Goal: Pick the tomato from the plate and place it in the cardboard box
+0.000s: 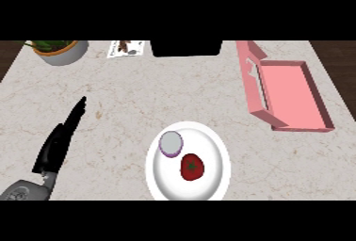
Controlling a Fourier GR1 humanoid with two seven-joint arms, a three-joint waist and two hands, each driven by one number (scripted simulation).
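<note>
Robot hand outstretched, well left of plate

Potted plant, card and black block along the counter's far edge, onion half nearer

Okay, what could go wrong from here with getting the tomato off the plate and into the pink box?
1. The tomato lies right beside a purple-rimmed slice on the plate, so a grasp might knock or catch the slice.
2. The pink box has raised walls and a flap on the plate's side; a low carry could bump them.
3. Only the left hand shows, across the plate from the box, so reach may be long.
</note>
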